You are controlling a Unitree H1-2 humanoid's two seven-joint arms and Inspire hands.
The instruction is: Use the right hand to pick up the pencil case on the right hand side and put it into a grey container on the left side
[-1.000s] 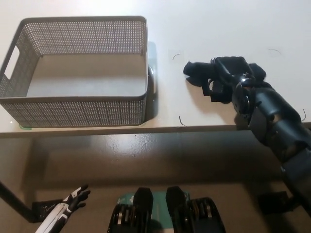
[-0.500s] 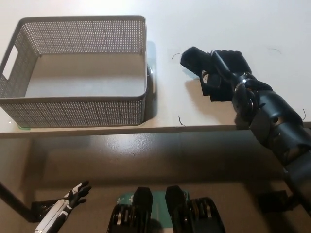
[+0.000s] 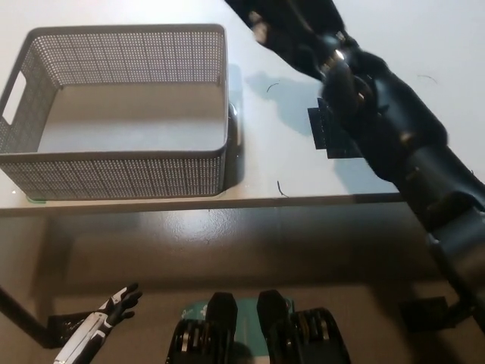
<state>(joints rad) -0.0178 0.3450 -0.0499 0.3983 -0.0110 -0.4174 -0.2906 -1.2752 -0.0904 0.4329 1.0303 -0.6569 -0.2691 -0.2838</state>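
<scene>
My black right hand (image 3: 303,26) is lifted high over the white table, near the picture's top edge and just right of the grey mesh container (image 3: 114,174). It is shut on the black pencil case (image 3: 254,17), which sticks out to the left and is partly cut off by the top edge. Hand and case are both black and blurred, so their outlines merge. The container stands empty at the table's left. My white left hand (image 3: 98,327) rests open below the table at the lower left.
A small black square patch (image 3: 327,135) lies on the table where the hand was. The table's front edge (image 3: 227,203) runs across the middle. A few thin dark marks dot the white top (image 3: 280,187).
My right arm has risen and swung up and to the left with the pencil case, from the table surface to the picture's top. The left hand has barely moved.
</scene>
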